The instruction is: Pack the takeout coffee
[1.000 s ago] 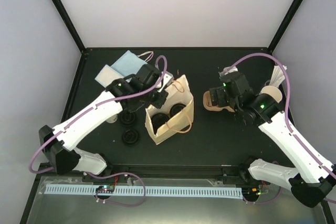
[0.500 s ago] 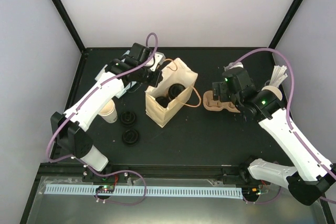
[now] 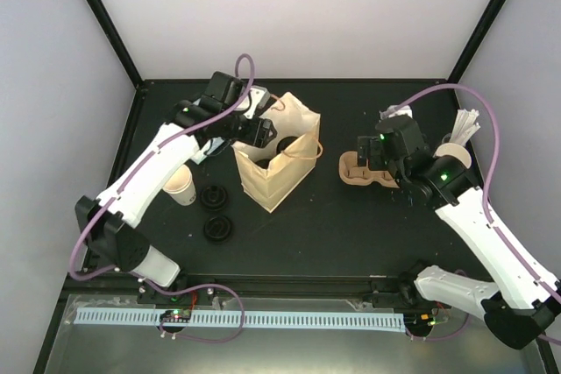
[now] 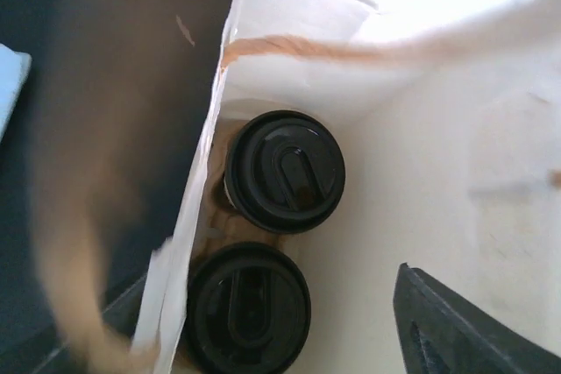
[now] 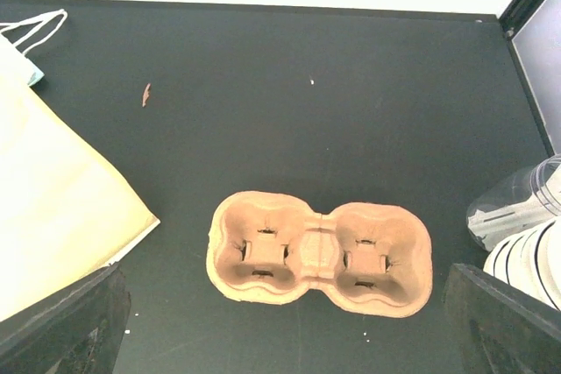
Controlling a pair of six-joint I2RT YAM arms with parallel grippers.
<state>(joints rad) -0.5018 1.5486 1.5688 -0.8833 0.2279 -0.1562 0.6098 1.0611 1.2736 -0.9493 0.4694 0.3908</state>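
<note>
The takeout coffee, a single cream-beige paper cup (image 3: pixel 181 186), stands on the table left of the paper bag (image 3: pixel 289 172), apart from both grippers. My left gripper (image 3: pixel 260 133) is at the bag's back-left rim, open, its fingers (image 4: pixel 465 330) spread with the bag's wall (image 4: pixel 188 251) between them, gripping nothing. Inside the bag sit two cups with black lids (image 4: pixel 285 172) (image 4: pixel 245 308). My right gripper (image 3: pixel 368 157) hovers open over the brown pulp carrier (image 5: pixel 320 247), whose two wells are empty.
Two loose black lids (image 3: pixel 213 196) (image 3: pixel 218 229) lie just right of the single cup. A nested cup stack with white sticks (image 3: pixel 456 151) stands at the far right. A clear plastic cup (image 5: pixel 517 208) stands by that stack, holding the sticks.
My left arm swung from the bag's front-left to its back-left rim, then its gripper went from shut to open. The bag shifted a little left. The right gripper barely moved.
</note>
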